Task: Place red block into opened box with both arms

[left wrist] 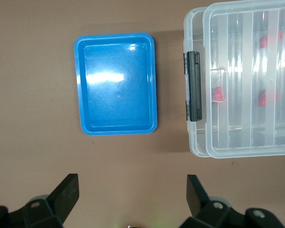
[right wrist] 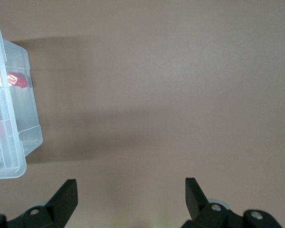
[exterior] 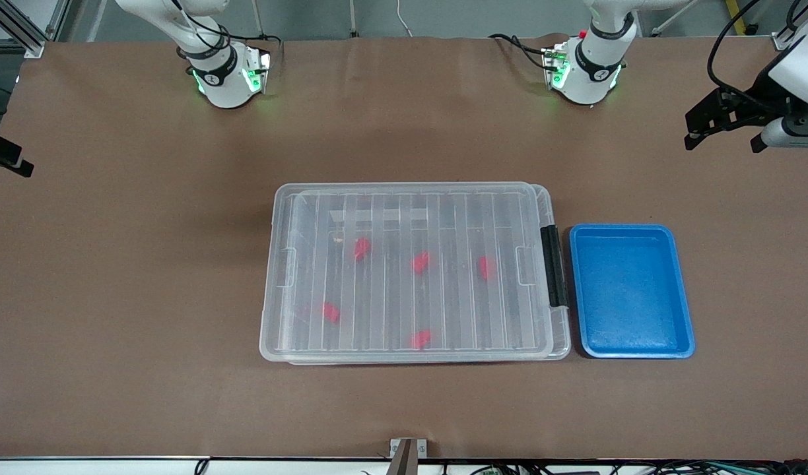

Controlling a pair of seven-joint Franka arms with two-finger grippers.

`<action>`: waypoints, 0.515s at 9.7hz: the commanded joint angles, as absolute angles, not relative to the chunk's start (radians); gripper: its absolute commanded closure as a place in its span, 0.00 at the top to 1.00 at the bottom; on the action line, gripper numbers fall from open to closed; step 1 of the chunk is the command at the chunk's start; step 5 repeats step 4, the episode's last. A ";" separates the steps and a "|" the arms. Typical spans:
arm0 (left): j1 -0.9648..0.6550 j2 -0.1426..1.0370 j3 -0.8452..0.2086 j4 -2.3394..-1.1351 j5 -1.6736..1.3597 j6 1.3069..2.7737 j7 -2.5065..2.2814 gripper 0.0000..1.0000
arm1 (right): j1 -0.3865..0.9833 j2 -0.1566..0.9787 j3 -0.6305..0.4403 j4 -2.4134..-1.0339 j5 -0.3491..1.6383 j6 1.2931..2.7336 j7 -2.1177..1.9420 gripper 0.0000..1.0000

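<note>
The box (exterior: pixel 269 316) lies in the middle of the table with its ribbed clear lid (exterior: pixel 410 198) resting on top and a black latch (exterior: pixel 553 266) on the short end toward the left arm's end. Several red blocks lie inside under the lid, among them one (exterior: pixel 362 248), another (exterior: pixel 420 262) and a third (exterior: pixel 330 312). My left gripper (exterior: pixel 714 128) hangs open and empty over bare table at the left arm's end; its wrist view shows the box (left wrist: pixel 195 137) and a red block (left wrist: pixel 218 93). My right gripper (exterior: pixel 8 158) hangs open and empty at the right arm's end, box corner (right wrist: pixel 19 142) in view.
An empty blue tray (exterior: pixel 632 290) sits right beside the box's latch end, toward the left arm's end, also in the left wrist view (left wrist: pixel 116 83). The two arm bases (exterior: pixel 226 76) (exterior: pixel 585 72) stand along the table edge farthest from the front camera. A small bracket (exterior: pixel 408 452) sits at the nearest edge.
</note>
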State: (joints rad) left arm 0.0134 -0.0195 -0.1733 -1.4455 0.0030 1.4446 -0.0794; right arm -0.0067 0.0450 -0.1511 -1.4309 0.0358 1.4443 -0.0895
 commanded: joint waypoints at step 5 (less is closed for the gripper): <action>0.014 -0.008 -0.170 -1.460 0.000 1.439 -0.069 1.00 | -0.005 -0.007 -0.137 -1.506 -0.011 1.539 -0.098 1.00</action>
